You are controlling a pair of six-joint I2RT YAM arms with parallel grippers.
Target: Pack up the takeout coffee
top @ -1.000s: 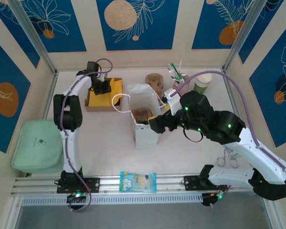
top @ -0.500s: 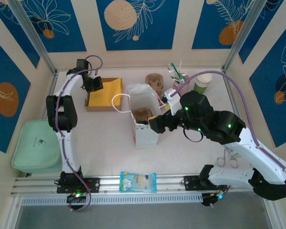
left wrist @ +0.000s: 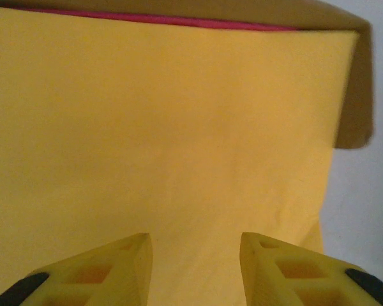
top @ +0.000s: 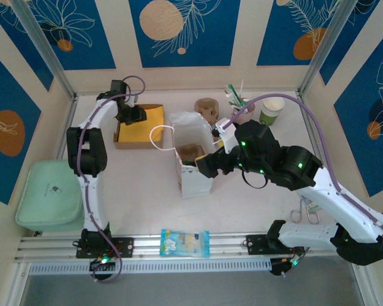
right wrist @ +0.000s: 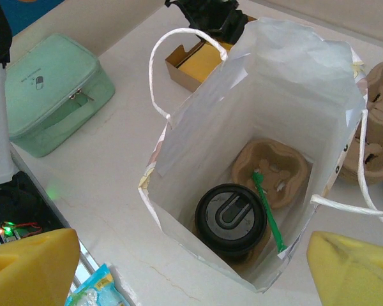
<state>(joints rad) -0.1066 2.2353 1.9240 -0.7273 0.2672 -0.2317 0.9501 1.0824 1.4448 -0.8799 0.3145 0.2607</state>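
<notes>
A stack of white and green paper cups stands at the back right of the table. My right gripper (top: 203, 167) (right wrist: 191, 242) hangs open above the mouth of the white paper bag (top: 193, 127) (right wrist: 198, 115). Inside the bag, the takeout coffee with a black lid (right wrist: 231, 217) sits in a brown carrier (right wrist: 277, 169) beside a green stirrer (right wrist: 268, 207). My left gripper (top: 135, 116) (left wrist: 195, 255) is over the yellow box (top: 152, 118), its jaws apart with nothing between them, close above the yellow sheet (left wrist: 179, 127).
A pink cup of utensils (top: 237, 102) and a spare brown carrier (top: 207, 108) stand behind the bag. A mint pouch (top: 50, 194) lies at the left edge. A snack packet (top: 184, 242) rests on the front rail, and scissors (top: 308, 213) lie at the right.
The left gripper pulled back to the box's left corner, then came over the box again, and its jaws have parted. The right arm shifted slightly left.
</notes>
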